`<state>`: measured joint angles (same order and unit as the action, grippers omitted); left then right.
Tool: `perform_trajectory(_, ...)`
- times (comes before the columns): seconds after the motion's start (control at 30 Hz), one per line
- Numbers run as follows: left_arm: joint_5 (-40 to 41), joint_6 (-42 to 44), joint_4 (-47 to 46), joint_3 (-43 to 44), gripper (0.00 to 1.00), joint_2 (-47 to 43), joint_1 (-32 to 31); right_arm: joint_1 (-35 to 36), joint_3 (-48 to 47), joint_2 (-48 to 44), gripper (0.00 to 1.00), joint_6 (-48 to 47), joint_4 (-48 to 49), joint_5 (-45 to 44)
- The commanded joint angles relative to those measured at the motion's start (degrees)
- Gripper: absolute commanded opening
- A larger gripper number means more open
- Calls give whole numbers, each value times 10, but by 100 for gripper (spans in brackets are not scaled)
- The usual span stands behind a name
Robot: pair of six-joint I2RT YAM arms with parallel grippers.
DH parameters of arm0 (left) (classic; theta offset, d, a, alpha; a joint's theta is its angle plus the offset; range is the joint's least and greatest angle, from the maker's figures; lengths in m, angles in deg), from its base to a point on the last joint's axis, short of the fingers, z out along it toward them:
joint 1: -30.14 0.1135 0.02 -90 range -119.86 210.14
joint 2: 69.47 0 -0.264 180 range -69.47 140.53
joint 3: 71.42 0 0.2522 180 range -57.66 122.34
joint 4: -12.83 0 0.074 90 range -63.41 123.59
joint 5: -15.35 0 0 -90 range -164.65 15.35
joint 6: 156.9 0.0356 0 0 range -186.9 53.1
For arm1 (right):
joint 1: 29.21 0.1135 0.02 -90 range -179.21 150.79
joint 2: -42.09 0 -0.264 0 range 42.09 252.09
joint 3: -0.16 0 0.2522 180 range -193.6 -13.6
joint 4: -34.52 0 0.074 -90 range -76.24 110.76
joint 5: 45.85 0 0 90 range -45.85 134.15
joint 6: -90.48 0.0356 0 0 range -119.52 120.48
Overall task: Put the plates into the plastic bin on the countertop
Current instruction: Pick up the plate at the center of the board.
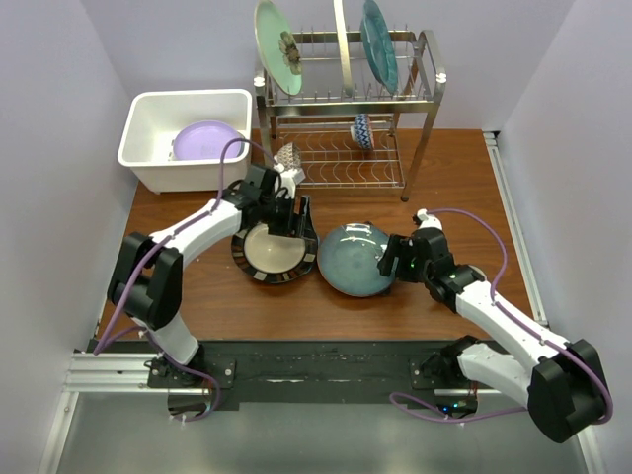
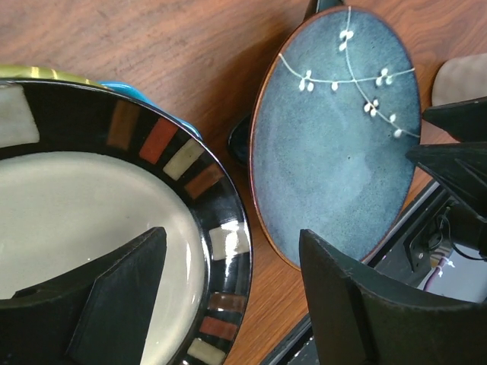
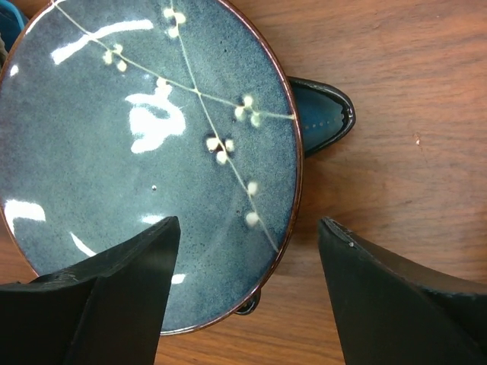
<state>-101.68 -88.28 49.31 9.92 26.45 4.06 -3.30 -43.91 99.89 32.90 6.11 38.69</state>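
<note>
1. My left claw point(image 2: 228, 236) is wide open and holds nothing. One finger sits over the cream centre of the striped plate point(image 2: 76, 205) and the other outside its rim, so the rim runs between them.
2. My right claw point(image 3: 249, 220) is just as wide and just as empty. It straddles the near rim of the blue-grey plate point(image 3: 137, 152), which lies just beside the striped one in the middle of the table point(image 1: 434, 178).
3. The plastic bin point(image 1: 148, 173) stands at the far left corner, well apart from both plates, with a lavender plate point(image 1: 202, 140) already lying in it.
4. I judge the step in hand to be the pinch. I should lower until the inner finger touches the glaze, then close squarely across the rim, because glossy ceramic will slip in a shallow bite.
5. A dark blue plate point(image 3: 323, 114) pokes out from under the blue-grey one. My outer right finger must go between the two so that I lift only the top plate.
6. I should lift the striped plate on a tilt and keep clear of the dish rack point(image 1: 415, 109) on the way to the bin.
7. I can read no brand, label or writing anywhere. The only marks on the striped and blue-grey plates are the pale branch sprigs and the coloured rim bars.
</note>
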Motion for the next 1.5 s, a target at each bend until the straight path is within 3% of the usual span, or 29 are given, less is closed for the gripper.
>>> perform_trajectory(0.0, -7, -11, -29, 0, 74, 8, -11, -4, 8, 4, 74, 16, 27, -11)
perform_trajectory(0.33, -14, -23, -46, 3, 73, 35, -30, -3, 10, 7, 57, 13, 38, -2)
perform_trajectory(0.87, -34, -48, -74, 3, 65, 76, -58, -4, 14, 19, 40, 4, 53, 24)
perform_trajectory(1.47, -57, -54, -85, -4, 61, 88, -59, -4, 25, 34, 29, 2, 99, 65)
